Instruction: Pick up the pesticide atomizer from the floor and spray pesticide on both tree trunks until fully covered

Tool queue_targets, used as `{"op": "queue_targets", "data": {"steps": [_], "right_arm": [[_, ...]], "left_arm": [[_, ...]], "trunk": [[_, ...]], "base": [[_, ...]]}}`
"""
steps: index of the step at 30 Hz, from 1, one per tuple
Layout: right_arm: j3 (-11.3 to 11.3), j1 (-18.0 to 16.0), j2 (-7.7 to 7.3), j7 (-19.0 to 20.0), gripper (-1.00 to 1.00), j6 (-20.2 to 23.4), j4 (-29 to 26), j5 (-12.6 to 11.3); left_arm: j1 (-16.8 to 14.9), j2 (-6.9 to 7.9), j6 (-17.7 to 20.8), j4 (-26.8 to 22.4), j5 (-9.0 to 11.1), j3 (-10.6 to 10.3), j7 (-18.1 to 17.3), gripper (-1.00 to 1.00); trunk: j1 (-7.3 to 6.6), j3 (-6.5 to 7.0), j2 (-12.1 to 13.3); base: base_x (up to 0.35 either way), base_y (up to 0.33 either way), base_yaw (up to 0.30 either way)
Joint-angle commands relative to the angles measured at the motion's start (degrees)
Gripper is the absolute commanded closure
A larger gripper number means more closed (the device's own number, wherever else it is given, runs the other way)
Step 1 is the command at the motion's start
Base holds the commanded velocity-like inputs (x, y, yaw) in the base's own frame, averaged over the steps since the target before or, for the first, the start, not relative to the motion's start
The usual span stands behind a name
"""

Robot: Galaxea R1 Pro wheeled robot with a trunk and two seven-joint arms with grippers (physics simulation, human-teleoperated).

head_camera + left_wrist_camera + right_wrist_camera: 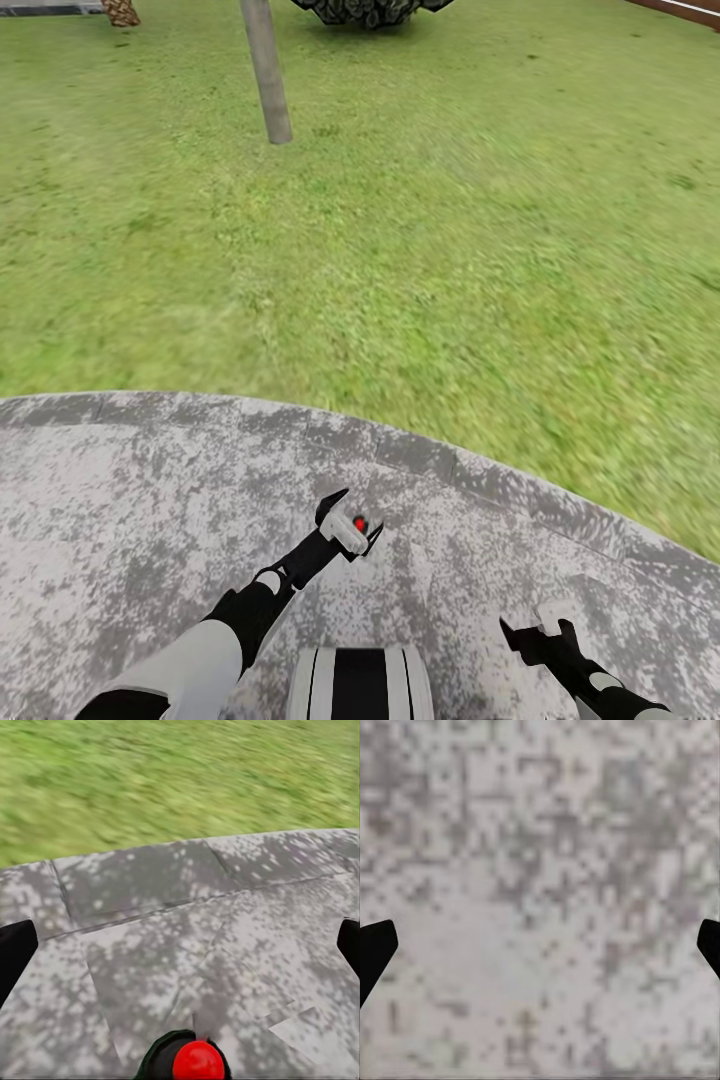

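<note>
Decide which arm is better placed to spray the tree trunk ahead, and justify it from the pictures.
Left. The left gripper is open near the pesticide atomizer, red dot up. The right gripper is open and empty over the stone paving.

Left gripper (350,527) is open near the pesticide atomizer (352,531) — dark body, red dot on top — over the mottled grey paved pad (120,520). Right gripper (540,625) hangs low at near right over the same paving, its fingers spread apart. Beyond the pad's curved edge lies lawn (420,250). One bare grey tree trunk (266,70) stands far left of centre — a dark shrub (368,10) behind it.
</note>
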Motion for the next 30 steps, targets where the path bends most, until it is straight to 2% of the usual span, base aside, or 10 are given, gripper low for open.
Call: {"op": "queue_targets", "data": {"steps": [1,14,17,20,22,25,26,28,29,30], "right_arm": [[0.0,0.0,0.00,0.0,-1.00,0.0,0.0,0.0],[-0.1,0.0,0.00,-1.4,-1.00,0.0,-0.1,0.0],[0.0,-0.1,-0.34,-3.9,-1.00,-0.1,-1.6,-0.1],[-0.1,-0.4,-1.36,-9.0,-1.00,1.0,-8.7,-0.1],[-0.1,-1.7,-2.03,-13.5,-1.00,6.6,-15.9,-0.2],[-0.2,-7.5,-2.49,-16.6,-1.00,25.5,-22.7,-0.4],[-0.3,-13.5,-2.63,-17.0,-1.00,42.4,-25.0,-0.7],[-0.3,-16.3,-2.62,-15.7,-1.00,52.7,-26.1,-0.8],[-0.4,-18.1,-2.51,-12.8,-1.00,61.1,-27.2,-0.9],[-0.3,-18.7,-2.45,-10.9,-1.00,64.3,-27.9,-1.0]], "left_arm": [[0.0,0.00,0.0,0.0,0.0,0.0,0.0,-1.00],[0.0,0.00,0.0,0.0,0.0,0.0,0.0,-1.00],[0.0,0.00,0.0,0.0,0.0,0.0,0.0,-1.00],[0.0,0.00,-0.1,0.0,0.0,0.0,0.0,-1.00],[0.0,0.00,-0.1,0.0,0.0,0.1,0.0,-1.00],[0.0,0.00,-0.1,0.0,0.0,0.0,0.0,-1.00],[0.0,0.00,-0.1,0.0,0.0,0.0,0.0,-1.00],[0.0,0.00,-0.1,-0.1,0.0,0.1,0.0,-1.00],[0.0,0.00,-0.2,-0.1,0.0,0.1,0.0,-1.00],[0.0,0.00,-0.2,-0.1,0.0,0.1,0.0,-1.00]], "trunk": [[0.02,-0.27,0.0],[0.36,-3.24,-0.2],[0.41,-3.68,-0.2],[0.41,-3.68,-0.2],[0.41,-3.68,-0.2],[0.44,-3.91,-0.2],[0.46,-4.13,-0.2],[0.51,-4.57,-0.3],[0.51,-4.57,-0.3],[0.51,-4.57,-0.3]], "base": [[0.000,0.000,0.000],[0.000,0.000,0.000],[0.000,0.000,0.000],[0.000,0.000,0.000],[0.000,0.000,0.000],[0.000,0.000,0.000],[0.000,0.000,0.000],[0.000,0.000,0.000],[0.000,0.000,0.000],[0.000,0.000,0.000]]}}
